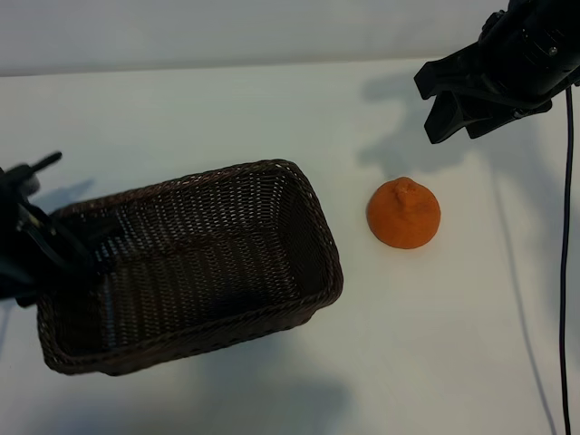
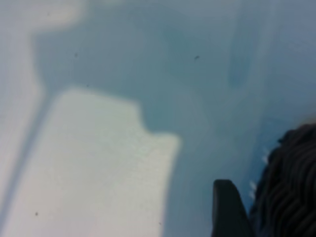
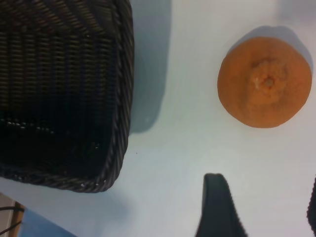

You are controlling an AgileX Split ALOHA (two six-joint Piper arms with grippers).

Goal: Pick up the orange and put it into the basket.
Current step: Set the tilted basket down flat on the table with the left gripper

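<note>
The orange [image 1: 403, 213] [image 3: 265, 81] lies on the white table, knob up, a short way right of the basket [image 1: 313, 213] [image 3: 123, 98]. My right gripper [image 1: 450, 116] [image 3: 264, 212] hangs open above the table behind and to the right of the orange, with nothing between its fingers. At the basket's left end my left gripper [image 1: 32, 240] straddles the wall. In the left wrist view one finger [image 2: 227, 207] stands outside against the wicker [image 2: 291, 187], and the other finger is hidden.
A black cable [image 1: 564, 272] runs down the table's right side. Bare white table lies in front of the orange and between orange and basket.
</note>
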